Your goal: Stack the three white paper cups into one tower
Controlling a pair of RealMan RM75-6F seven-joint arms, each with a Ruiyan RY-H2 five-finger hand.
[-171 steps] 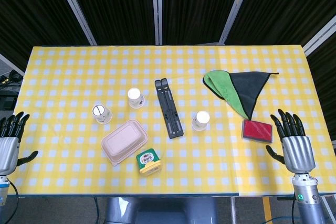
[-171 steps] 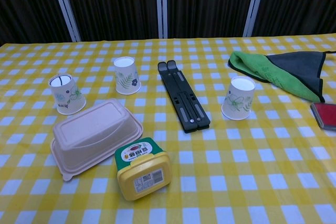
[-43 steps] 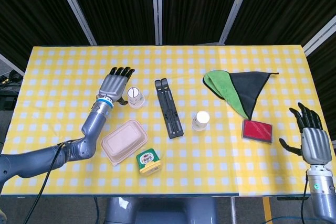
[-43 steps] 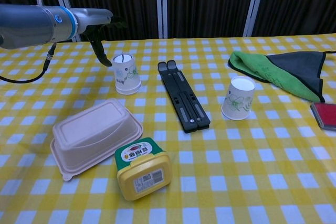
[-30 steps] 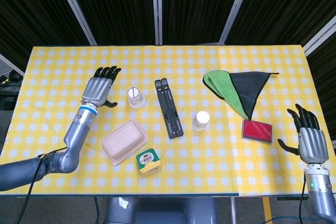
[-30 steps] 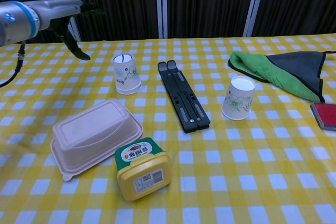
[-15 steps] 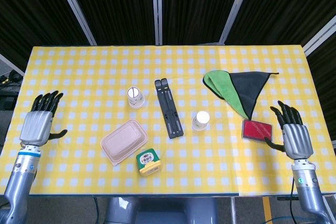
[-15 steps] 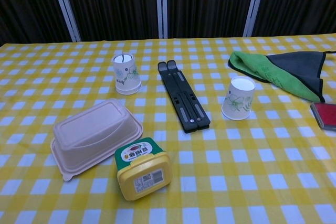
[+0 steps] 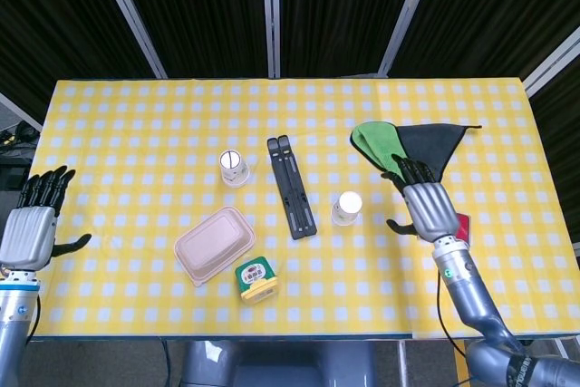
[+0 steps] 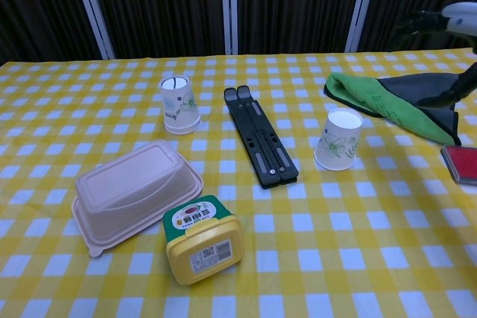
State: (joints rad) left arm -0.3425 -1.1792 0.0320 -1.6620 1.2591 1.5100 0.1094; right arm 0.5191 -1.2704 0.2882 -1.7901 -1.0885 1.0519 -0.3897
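Note:
Two upturned white paper cups with leaf prints show on the yellow checked table. The taller one (image 9: pixel 234 168) (image 10: pixel 179 105), left of the black stand, looks like one cup set over another. A single cup (image 9: pixel 345 208) (image 10: pixel 338 139) stands right of the stand. My right hand (image 9: pixel 424 201) hovers open just right of the single cup, fingers spread, not touching it; the chest view catches it only at the top right corner (image 10: pixel 456 14). My left hand (image 9: pixel 34 215) is open and empty at the table's left edge, far from the cups.
A black folding stand (image 9: pixel 290 187) lies between the cups. A beige lidded box (image 9: pixel 215 244) and a yellow tub with a green label (image 9: pixel 256 278) sit near the front. A green and dark cloth (image 9: pixel 408 156) and a red pad (image 10: pixel 460 163) lie at the right.
The far-left cup now sits over the cup by the stand. My left hand has pulled back to the left edge. My right hand has moved in from the right edge toward the single cup.

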